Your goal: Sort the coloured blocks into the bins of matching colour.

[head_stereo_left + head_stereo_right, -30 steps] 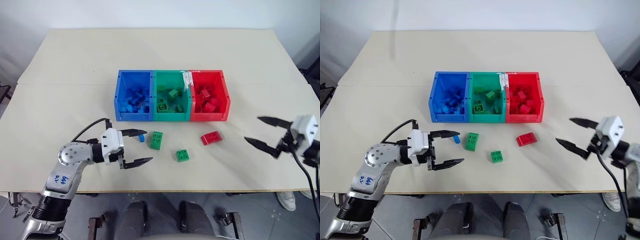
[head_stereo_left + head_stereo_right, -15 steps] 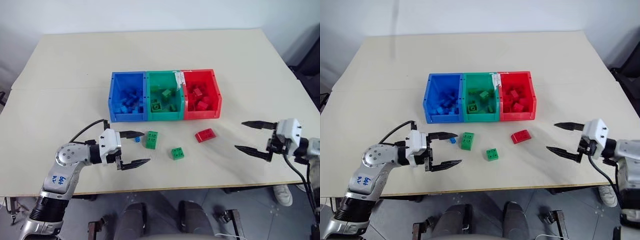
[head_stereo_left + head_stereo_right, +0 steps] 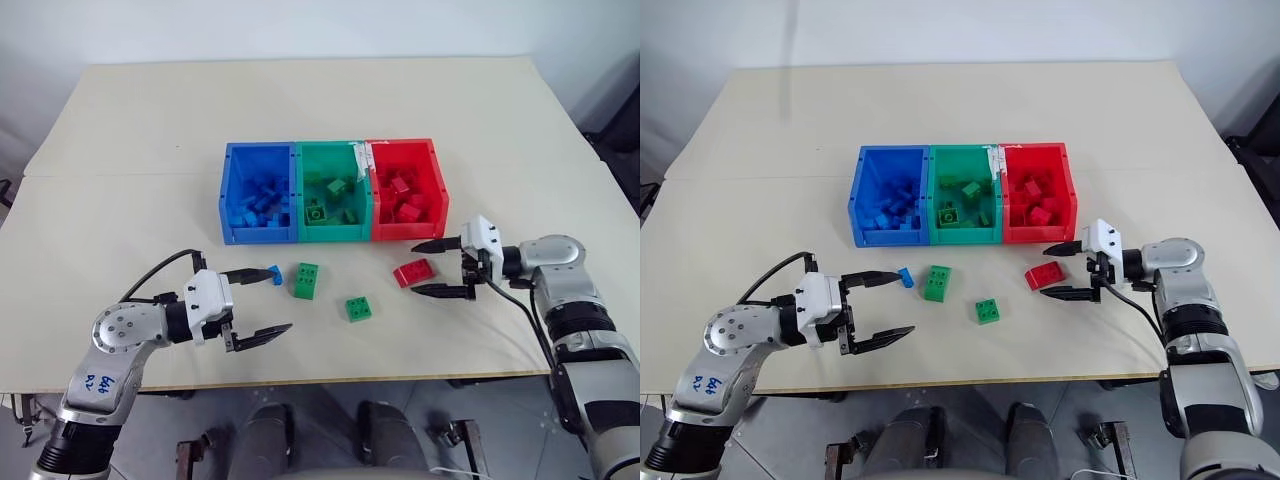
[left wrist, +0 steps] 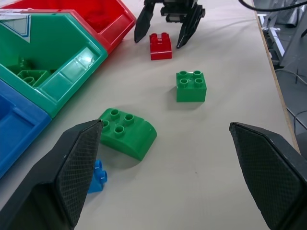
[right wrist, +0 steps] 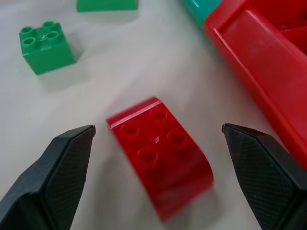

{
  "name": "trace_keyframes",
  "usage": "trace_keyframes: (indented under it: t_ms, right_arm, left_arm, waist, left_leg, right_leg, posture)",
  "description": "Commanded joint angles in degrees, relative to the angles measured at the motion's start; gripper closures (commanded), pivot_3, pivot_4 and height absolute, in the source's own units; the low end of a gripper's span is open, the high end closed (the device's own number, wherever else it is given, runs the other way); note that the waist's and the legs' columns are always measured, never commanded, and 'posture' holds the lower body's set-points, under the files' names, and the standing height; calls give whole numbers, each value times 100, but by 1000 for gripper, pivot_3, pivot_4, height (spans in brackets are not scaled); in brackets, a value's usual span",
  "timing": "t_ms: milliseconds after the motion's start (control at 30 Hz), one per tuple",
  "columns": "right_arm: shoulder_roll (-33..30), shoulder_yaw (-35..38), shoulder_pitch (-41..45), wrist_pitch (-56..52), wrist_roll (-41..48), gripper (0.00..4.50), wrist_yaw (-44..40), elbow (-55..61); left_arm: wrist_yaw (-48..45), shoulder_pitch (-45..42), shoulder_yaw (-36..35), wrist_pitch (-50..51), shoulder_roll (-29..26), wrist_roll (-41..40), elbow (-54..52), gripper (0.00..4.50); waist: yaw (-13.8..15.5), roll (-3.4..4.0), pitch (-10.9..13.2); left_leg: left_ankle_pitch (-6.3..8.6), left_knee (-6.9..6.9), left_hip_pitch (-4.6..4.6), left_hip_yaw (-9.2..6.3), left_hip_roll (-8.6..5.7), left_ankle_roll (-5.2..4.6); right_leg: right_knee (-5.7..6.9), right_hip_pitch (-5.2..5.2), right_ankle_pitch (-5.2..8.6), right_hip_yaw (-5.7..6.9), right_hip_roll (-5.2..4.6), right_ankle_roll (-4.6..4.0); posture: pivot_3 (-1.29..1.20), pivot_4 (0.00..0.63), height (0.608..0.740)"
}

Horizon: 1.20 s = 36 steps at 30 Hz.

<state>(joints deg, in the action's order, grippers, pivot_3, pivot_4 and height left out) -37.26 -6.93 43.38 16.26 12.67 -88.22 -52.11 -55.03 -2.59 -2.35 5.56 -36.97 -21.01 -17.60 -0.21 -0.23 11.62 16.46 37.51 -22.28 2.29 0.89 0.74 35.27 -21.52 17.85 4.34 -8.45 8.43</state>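
Four blocks are found loose on the table (image 3: 120, 120), all at approx. 6 o'clock of the bins (image 3: 330, 190): a red block (image 3: 414, 271) below the red bin (image 3: 405, 192), a rounded green block (image 3: 307, 280) below the green bin (image 3: 334, 194), a square green block (image 3: 360, 308) further toward the near edge, between the two, and a tiny blue block (image 3: 273, 272) below the blue bin (image 3: 258, 194). Each bin is seen to hold several blocks of its own colour already, so sorting is judged well advanced, w/ four pcs outstanding. The right gripper (image 3: 441, 266) is noted at 3 o'clock of the red block, fingers spread wide, nothing held; in the right wrist view the block lies between the fingers, not yet touched. The left gripper (image 3: 258, 303) is noted at 7 o'clock of the blue block, fingers fully apart, empty, upper fingertip just beside that block. Red block is judged next for pickup; no block is in transit.
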Motion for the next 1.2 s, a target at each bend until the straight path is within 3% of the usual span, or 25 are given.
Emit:
trace_keyframes:
  t_ms: [33, 267, 433, 600, 733, 933, 1067, 1200]
  right_arm:
    - [-41, -225, 79, 90, 195, 612, -428, -13]
    - [-272, -393, -23, -19, 709, 2967, -428, 427]
    - [-466, 72, -157, -869, 1157, 3000, -354, 1386]
    - [-409, 727, 178, -2068, 1579, 3000, 458, 2171]
    - [-103, 812, 1066, -1454, 693, 3000, 1847, 1052]
    - [179, 716, 1655, -817, 14, 3000, 2134, -209]
    - [284, 836, 1775, -601, -73, 1648, 2030, -454]
    - [140, 1063, 1520, -572, 194, 292, 1378, -209]
  left_arm:
    - [48, 71, -153, -2, -77, -64, -226, 0]
    - [48, 24, -130, -16, -96, -56, -187, 0]
    - [23, -90, -62, -36, -62, -38, -77, 0]
    - [38, -167, -13, -46, -9, -15, -2, 0]
    - [42, -248, 71, -64, 54, 21, 67, 0]
    - [55, -335, 71, -92, 86, 41, 138, 0]
    - [88, -279, 21, -136, 82, 48, 141, 0]
    - [142, -174, -36, -191, 82, 49, 141, 0]
  waist:
    - [-2, 0, 0]
    - [-4, 0, 0]
    - [3, 0, 0]
    - [-9, 1, 0]
    - [-18, 0, 0]
    - [-1, -1, -1]
    - [-15, 0, 0]
    - [-17, 0, 0]
  left_leg:
    - [0, 0, 0, 0, 0, 0]
    - [0, 2, 0, 0, 1, 1]
    - [2, 2, 0, 0, 1, 2]
    - [2, 2, 0, 2, 4, 3]
    - [3, 2, -1, 6, 3, 4]
    - [4, -15, -7, 6, 0, 1]
    - [7, -22, -18, 10, -3, -4]
    - [7, -28, -17, 10, -1, -4]
  right_leg:
    - [0, 0, 0, 0, 0, 0]
    - [-1, 0, 0, 0, 0, 0]
    - [-2, -1, 0, 0, 0, 0]
    - [0, -4, 0, 1, 0, 0]
    - [-4, -7, 0, 0, 0, 0]
    - [3, -11, 0, 1, 0, -1]
    - [-10, -20, -1, 2, -1, 1]
    - [-17, -18, -1, 6, 0, 1]
  posture:
    - [0, 150, 740]
    - [0, 150, 740]
    - [0, 150, 740]
    - [0, 150, 740]
    - [0, 150, 740]
    - [0, 150, 740]
    - [0, 150, 740]
    - [0, 150, 740]
